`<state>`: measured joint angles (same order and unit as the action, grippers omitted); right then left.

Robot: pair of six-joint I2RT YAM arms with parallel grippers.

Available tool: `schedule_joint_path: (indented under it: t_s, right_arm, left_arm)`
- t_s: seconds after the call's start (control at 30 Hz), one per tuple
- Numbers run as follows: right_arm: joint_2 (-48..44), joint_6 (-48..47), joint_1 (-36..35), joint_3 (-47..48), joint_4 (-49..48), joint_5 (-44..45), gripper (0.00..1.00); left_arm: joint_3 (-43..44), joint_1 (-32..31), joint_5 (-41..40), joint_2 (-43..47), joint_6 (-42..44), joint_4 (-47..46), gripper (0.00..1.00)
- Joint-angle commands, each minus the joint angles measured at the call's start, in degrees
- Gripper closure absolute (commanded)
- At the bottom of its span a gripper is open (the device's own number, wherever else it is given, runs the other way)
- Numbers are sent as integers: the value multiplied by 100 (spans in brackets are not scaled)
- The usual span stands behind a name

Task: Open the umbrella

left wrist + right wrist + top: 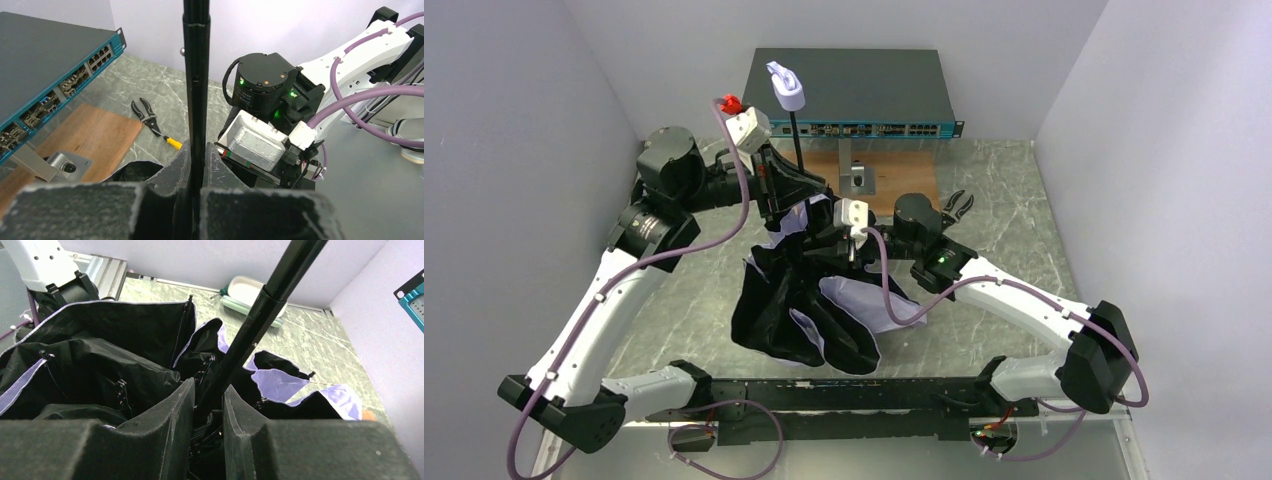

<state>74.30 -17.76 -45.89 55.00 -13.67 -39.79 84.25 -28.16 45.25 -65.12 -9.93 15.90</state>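
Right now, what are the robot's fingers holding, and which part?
The umbrella, by its dark shaft: left fingers higher up, right fingers lower, open around it and not holding, at the folded canopy.

The umbrella (776, 312) has matt cloth and a glossy shaft (196, 75); the board (92, 137) is wood.

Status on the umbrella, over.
Left end effector shut on umbrella shaft, right end effector partly open around it. Canopy slack, not spread. Pliers well aside, nothing blocking.

The dark-padded right pincer (209, 390) stood partly open around the thin dark shaft of the black-lined lavender-white folding umbrella (100, 360), its folds slack below. Beyond, a pale oval case (252, 292) lay on the green marbled worktop (310, 335).
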Motion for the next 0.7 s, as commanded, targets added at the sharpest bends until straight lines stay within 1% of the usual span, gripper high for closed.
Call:
schedule_joint_path:
  t_s: [0.0, 0.13, 0.67]
  right_arm:
    - [465, -414, 165, -553, 1701, 143, 71]
    - [494, -496, 208, -632, 1745, 97, 69]
    - [766, -645, 294, -701, 2052, -237, 67]
  left_arm:
    - [852, 14, 348, 338, -464, -1479, 100]
    - [887, 20, 373, 347, -487, -1517, 100]
    - [1188, 19, 601, 238, -743, -1783, 100]
